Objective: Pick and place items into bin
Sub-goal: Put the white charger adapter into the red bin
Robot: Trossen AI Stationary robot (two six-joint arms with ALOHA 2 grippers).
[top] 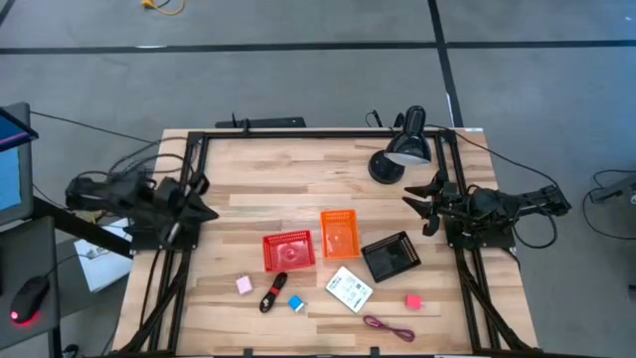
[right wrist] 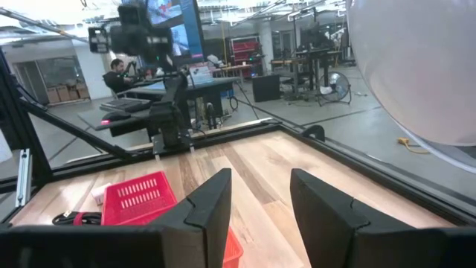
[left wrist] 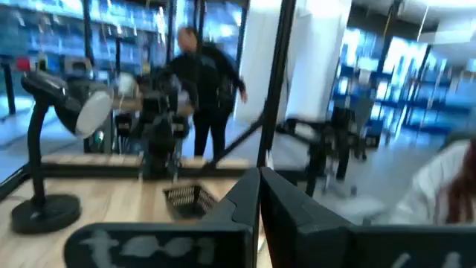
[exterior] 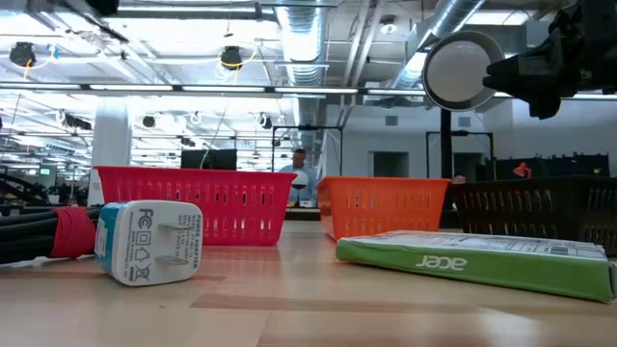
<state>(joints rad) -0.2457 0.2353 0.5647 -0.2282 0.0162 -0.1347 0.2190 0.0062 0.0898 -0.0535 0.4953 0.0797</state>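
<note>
The items lie near the table's near edge in the high view: pale pink cube [top: 243,285], bundled black cable with a red strap, blue cube [top: 296,302], flat white-and-green box, bright pink cube [top: 412,301] and maroon cord [top: 388,327]. Behind them stand a red bin [top: 288,251], an orange bin [top: 339,233] and a black bin [top: 391,256]. My left gripper [top: 209,204] hovers shut at the table's left side, far from the items. My right gripper [top: 417,214] hovers open at the right side, beside the lamp and beyond the black bin.
A black desk lamp [top: 402,154] stands at the far right, close to my right gripper; its round head [exterior: 463,69] shows in the low view. A black frame [top: 318,134] borders the table. Bare wood lies between the arms. People [left wrist: 201,82] show in the room beyond.
</note>
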